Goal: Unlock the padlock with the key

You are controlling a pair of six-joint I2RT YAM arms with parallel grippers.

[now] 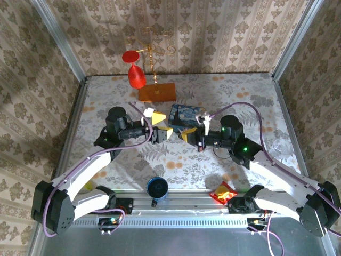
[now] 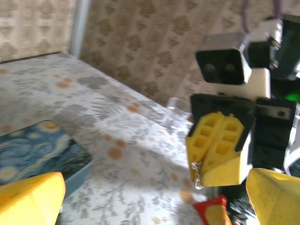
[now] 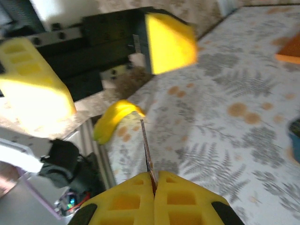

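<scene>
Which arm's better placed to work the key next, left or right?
Right. The right gripper is shut on a thin metal blade, apparently the key, its tip aimed toward the left gripper, which stands wide open with nothing between its fingers.

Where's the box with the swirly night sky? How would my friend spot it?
Look at the middle of the flowery table, nearer and right of the orange block. The flat blue tin lies there. Unlike the round blue cup at the near edge, it is rectangular with yellow swirls.

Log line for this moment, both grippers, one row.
left gripper: open, empty | right gripper: shut on key | grippers facing each other, apart
</scene>
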